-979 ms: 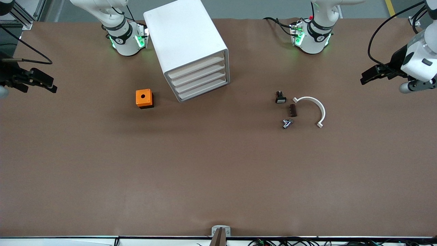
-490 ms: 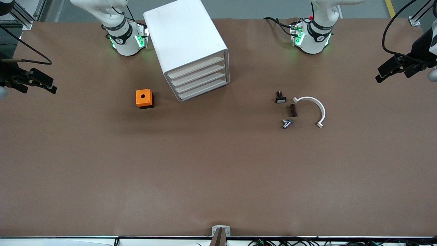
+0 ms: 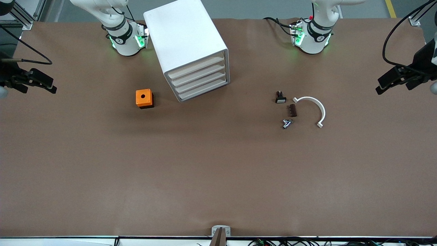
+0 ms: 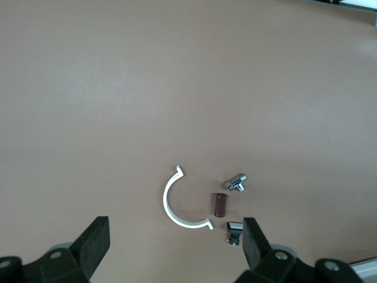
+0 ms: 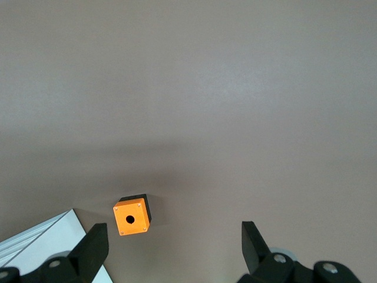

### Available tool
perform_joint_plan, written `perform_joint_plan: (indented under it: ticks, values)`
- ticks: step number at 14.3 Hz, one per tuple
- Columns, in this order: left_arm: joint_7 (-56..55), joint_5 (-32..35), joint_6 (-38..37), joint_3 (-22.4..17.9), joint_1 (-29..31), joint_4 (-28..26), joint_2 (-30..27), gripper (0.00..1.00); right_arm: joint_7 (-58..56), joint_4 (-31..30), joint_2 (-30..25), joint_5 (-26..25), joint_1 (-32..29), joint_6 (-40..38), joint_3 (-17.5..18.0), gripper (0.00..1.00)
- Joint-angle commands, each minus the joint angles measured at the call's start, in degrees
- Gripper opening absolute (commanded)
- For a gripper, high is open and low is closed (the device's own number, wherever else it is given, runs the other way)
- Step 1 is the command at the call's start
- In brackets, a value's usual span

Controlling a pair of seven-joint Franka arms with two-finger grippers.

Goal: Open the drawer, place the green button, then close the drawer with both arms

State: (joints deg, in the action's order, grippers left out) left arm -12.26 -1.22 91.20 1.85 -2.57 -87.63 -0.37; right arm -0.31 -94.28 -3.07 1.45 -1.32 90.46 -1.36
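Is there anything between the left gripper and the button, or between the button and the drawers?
Yes, the white curved piece and the small parts. The left gripper hangs open over the left arm's end of the table, with those pieces between it and the button. From there to the closed drawers the table is bare.

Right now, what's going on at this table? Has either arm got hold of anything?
Nothing is held. The left pincer hangs open over the left arm's end of the table; the right pincer hangs open over the other end. All drawers of the white cabinet are shut. The small parts lie untouched beside the white curved piece.
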Motion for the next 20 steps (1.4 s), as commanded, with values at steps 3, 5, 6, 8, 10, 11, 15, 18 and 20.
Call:
perform_joint_plan:
  ticks: [3,5,6,8,10,11,15,18,20]
  values:
    - [0.0,1.0,0.4,0.1,0.3,6.0,5.1,0.99,-0.2,-1.6,-1.6,0.0,-0.4,0.9,0.5,1.00]
    - [-0.1,1.0,0.4,0.1,-0.1,7.2,6.5,0.99,-0.7,-1.6,-1.7,0.0,-0.3,1.4,0.7,1.00]
    - [0.0,0.5,0.4,0.1,0.1,7.4,7.0,0.99,-1.3,-1.5,-1.7,0.0,-0.3,1.4,0.7,1.00]
    - [0.5,0.3,-0.1,0.1,0.8,7.6,7.1,0.99,-1.4,-1.6,-1.7,0.0,-0.3,1.6,0.7,1.00]
    - [2.6,0.4,-0.8,-0.3,1.3,7.4,6.6,0.99,-1.4,-1.5,-1.7,0.0,-0.2,1.6,0.7,1.00]
    - [4.4,0.4,-1.6,-0.4,1.3,7.3,6.5,0.99,-1.4,-1.6,-1.7,0.0,-0.1,1.6,0.7,1.00]
    - [3.7,0.6,-3.0,-0.4,1.1,7.2,6.3,0.99,-1.8,-1.6,-1.9,-0.6,0.4,1.9,0.7,1.00]
    - [3.7,0.4,-3.1,-0.4,1.3,7.3,6.3,1.00,-1.8,-1.6,-1.9,-0.7,0.4,2.0,0.7,1.00]
    - [3.9,0.3,-3.1,-0.4,1.5,7.3,6.5,0.99,-1.8,-1.6,-1.9,-0.7,0.3,2.0,0.7,1.00]
